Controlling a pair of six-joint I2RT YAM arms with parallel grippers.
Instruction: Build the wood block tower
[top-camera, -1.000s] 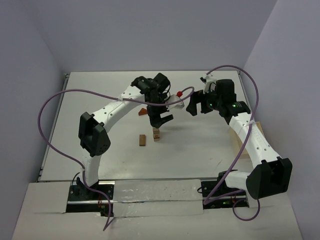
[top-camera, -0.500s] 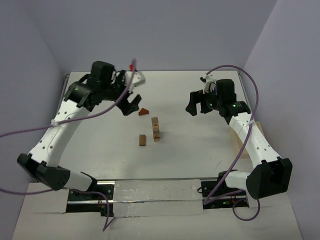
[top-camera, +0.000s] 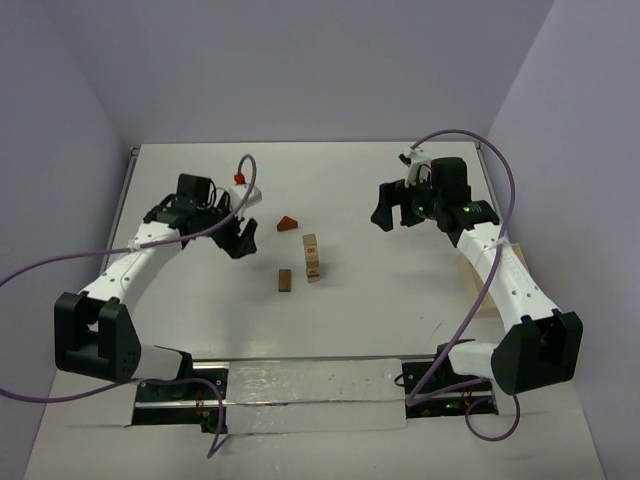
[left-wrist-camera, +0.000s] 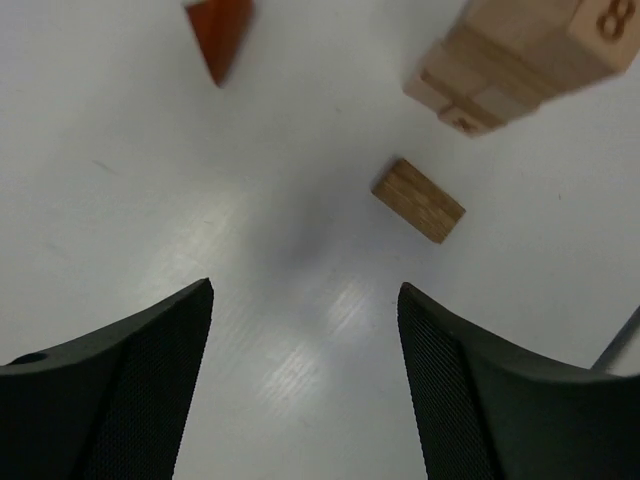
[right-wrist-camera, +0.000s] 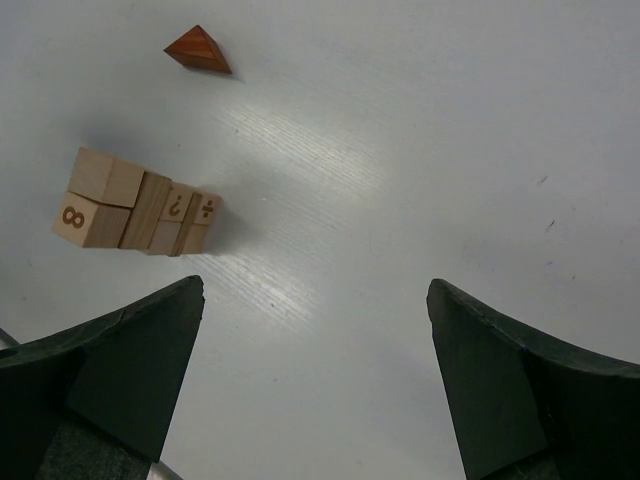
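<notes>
The wood block tower (top-camera: 311, 257) stands mid-table as a narrow stack of tan blocks, some marked with numbers; it also shows in the left wrist view (left-wrist-camera: 530, 60) and the right wrist view (right-wrist-camera: 135, 212). A darker brown brick (top-camera: 285, 280) (left-wrist-camera: 418, 200) lies just left of it. A reddish wedge (top-camera: 288, 223) (left-wrist-camera: 220, 35) (right-wrist-camera: 200, 50) lies behind it. My left gripper (top-camera: 240, 240) (left-wrist-camera: 305, 290) hangs open and empty over bare table, left of the tower. My right gripper (top-camera: 392, 215) (right-wrist-camera: 315, 290) is open and empty, to the tower's right.
A pale wooden tray (top-camera: 487, 303) lies at the table's right edge, partly hidden behind my right arm. Purple cables loop from both arms. The table's left edge (top-camera: 128, 190) runs close to my left arm.
My left arm has swung from over the tower to the left and come down nearer the table, leaving the tower standing free. The right arm has not moved.
</notes>
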